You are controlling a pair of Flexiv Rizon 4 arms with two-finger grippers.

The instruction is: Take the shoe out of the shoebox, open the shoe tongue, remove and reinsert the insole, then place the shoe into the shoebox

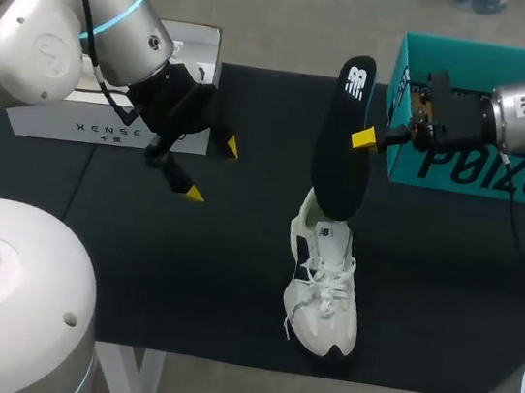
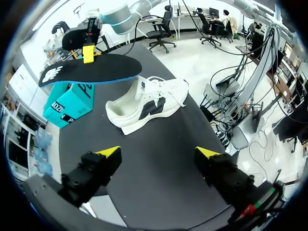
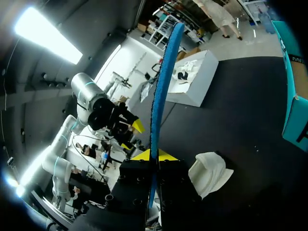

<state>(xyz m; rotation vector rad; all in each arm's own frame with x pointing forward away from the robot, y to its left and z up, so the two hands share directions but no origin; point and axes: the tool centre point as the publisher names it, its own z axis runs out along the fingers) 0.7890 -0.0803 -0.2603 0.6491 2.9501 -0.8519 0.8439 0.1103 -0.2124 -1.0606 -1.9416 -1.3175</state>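
Shoe [image 1: 324,283] unboxed, on table [image 1: 183,273]; insole [image 1: 344,140] removed, pinched by right end effector [image 1: 367,138] above shoe. Left end effector [image 1: 210,168] spread, empty. Remaining: reinsert insole, rebox shoe.

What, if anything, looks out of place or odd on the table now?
Only the black insole: it is outside the white sneaker, held in the air above it by the right gripper. That suits the task. The sneaker stands upright outside the teal shoebox. Nothing seems spilled or damaged.
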